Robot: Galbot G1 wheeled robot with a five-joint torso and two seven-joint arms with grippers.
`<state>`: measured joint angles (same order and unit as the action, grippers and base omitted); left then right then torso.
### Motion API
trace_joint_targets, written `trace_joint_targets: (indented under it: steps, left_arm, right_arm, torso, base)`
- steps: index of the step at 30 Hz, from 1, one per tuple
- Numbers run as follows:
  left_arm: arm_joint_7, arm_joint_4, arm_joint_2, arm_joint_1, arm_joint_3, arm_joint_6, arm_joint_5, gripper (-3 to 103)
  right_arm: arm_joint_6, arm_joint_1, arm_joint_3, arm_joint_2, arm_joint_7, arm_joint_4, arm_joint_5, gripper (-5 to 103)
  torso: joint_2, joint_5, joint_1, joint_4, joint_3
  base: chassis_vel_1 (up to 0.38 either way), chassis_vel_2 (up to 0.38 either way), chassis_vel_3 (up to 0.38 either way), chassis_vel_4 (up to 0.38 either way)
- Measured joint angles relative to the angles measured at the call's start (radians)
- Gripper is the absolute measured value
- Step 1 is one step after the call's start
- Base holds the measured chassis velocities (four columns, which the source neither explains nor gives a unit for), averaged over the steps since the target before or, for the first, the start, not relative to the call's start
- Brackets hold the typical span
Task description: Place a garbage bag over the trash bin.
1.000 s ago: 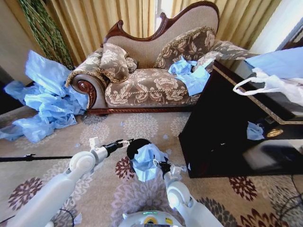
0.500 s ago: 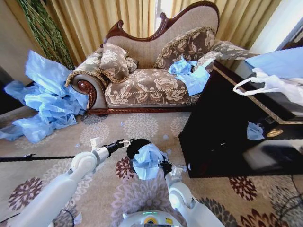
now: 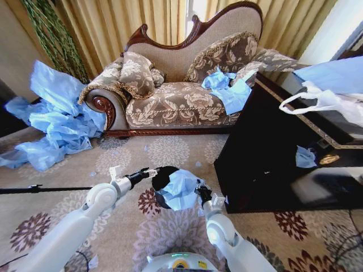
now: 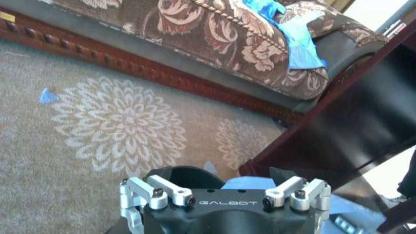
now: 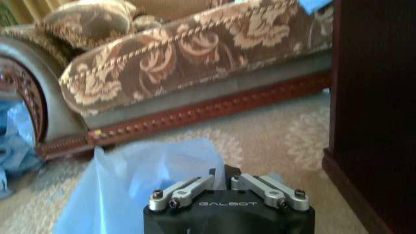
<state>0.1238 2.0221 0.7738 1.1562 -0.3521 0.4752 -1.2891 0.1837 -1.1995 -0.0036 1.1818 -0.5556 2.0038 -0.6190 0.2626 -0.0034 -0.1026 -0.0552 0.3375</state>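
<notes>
Head view: the trash bin (image 3: 161,180) stood on the floral rug (image 3: 142,226), in front of the chaise longue (image 3: 181,96) and just beside the near corner of the dark wooden cabinet (image 3: 272,153). The garbage bag (image 3: 178,190), light blue and crumpled, lay bunched over the bin's mouth on the right-hand side, leaving part of the black rim exposed on the left.

The right hand (image 3: 199,191) was at the bag's right edge, its fingers closed on the plastic. In the right wrist view the two fingers (image 5: 188,187) met at the centre with blue film (image 5: 149,180) spreading out beyond them toward the chaise base.

The left hand (image 3: 148,171) was held at the bin's left rim, jaws spread apart; whether a fingertip touched the rim could not be told. In the left wrist view the open fingers (image 4: 156,187) framed the dark bin opening (image 4: 188,173), with a patch of blue bag (image 4: 250,183) between them and a rug flower (image 4: 114,129) beyond.

Background: a heap of blue bags (image 3: 54,122) lay on the floor at the left end of the chaise; further blue bags (image 3: 227,88) rested on its seat; a white plastic bag with loop handles (image 3: 323,102) sat on the cabinet top.
</notes>
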Motion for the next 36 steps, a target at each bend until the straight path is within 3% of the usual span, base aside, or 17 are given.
trace_joint_targets:
  steps: [8,15,20,24,29,34,36]
  left_arm:
    - [-0.003,0.017,-0.004,0.016,-0.001,0.000,0.008,100]
    - [-0.012,0.033,0.002,0.033,0.006,0.003,0.042,100]
    - [-0.077,0.046,-0.002,0.052,0.019,0.001,0.106,100]
    - [-0.097,0.049,0.000,0.049,0.039,-0.017,0.116,100]
    - [-0.110,0.031,0.018,0.026,0.098,-0.020,0.168,100]
    - [-0.120,0.001,0.057,0.009,0.153,-0.033,0.207,100]
    - [-0.169,-0.029,0.080,-0.014,0.204,-0.085,0.216,100]
  right_arm:
    - [-0.001,-0.022,0.051,-0.003,0.001,0.066,0.001,0]
    - [0.013,-0.038,0.110,-0.046,0.000,0.157,-0.048,0]
    - [0.016,-0.039,0.176,-0.089,0.024,0.219,-0.116,0]
    - [0.008,-0.023,0.219,-0.120,0.058,0.264,-0.174,0]
    - [0.024,0.031,0.292,-0.211,0.075,0.375,-0.363,0]
    - [0.035,0.055,0.328,-0.280,0.074,0.423,-0.456,0]
    - [0.043,0.055,0.361,-0.320,0.075,0.449,-0.508,0]
  torso:
    - [0.000,0.0000,0.000,0.0000,0.000]
    - [0.000,0.0001,0.000,0.0000,0.000]
    - [0.000,0.0001,0.000,0.0000,0.000]
    - [0.000,0.0001,0.000,0.0000,0.000]
    - [0.000,0.0002,0.000,0.0000,0.000]
    - [0.000,0.0002,0.000,0.0002,0.000]
    - [0.000,0.0000,0.000,0.0002,0.000]
  base:
    - [0.000,0.000,0.000,0.000]
    - [0.000,0.000,0.000,0.000]
    - [0.000,0.000,0.000,0.000]
    - [0.000,0.000,0.000,0.000]
    - [0.000,0.000,0.000,0.000]
    - [0.000,0.000,0.000,0.000]
    - [0.000,0.000,0.000,0.000]
